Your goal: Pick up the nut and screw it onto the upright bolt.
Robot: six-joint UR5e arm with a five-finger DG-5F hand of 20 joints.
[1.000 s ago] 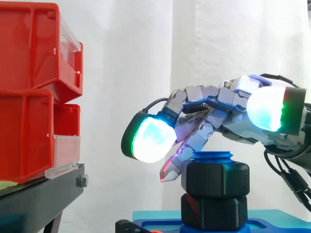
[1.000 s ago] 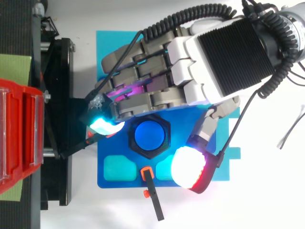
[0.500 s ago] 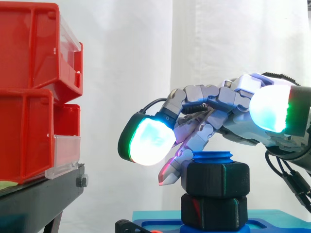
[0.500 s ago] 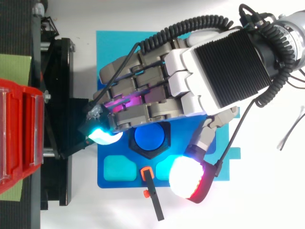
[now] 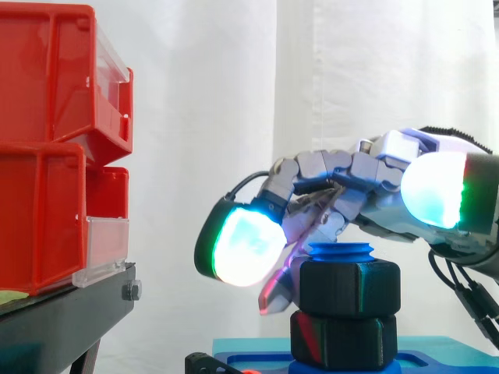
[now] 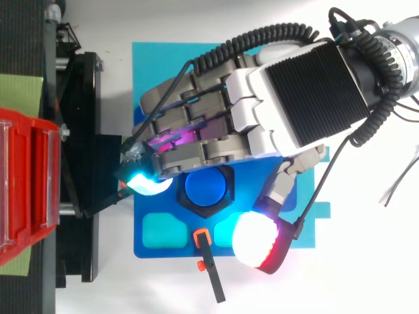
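- Nut [image 5: 348, 287] sits threaded on the upright blue bolt [image 5: 341, 251], just under its top, with a second black nut [image 5: 343, 340] below it
- Hand [image 6: 262, 111] arches over the nut, fingers curled down its far side, one fingertip [image 5: 273, 292] touching, thumb [image 6: 256, 239] clear
- Likely step is the screwing-on; the next move calls for another turning sweep, thumb closing in

Looks matt black plastic on the nut [image 5: 349, 287] round the bolt [image 5: 340, 251], itself smooth, slightly shiny blue plastic. Left of the bolt, glossy red plastic bins [image 5: 47, 86] with clear fronts; behind the bolt, soft white cloth curtain [image 5: 234, 78].
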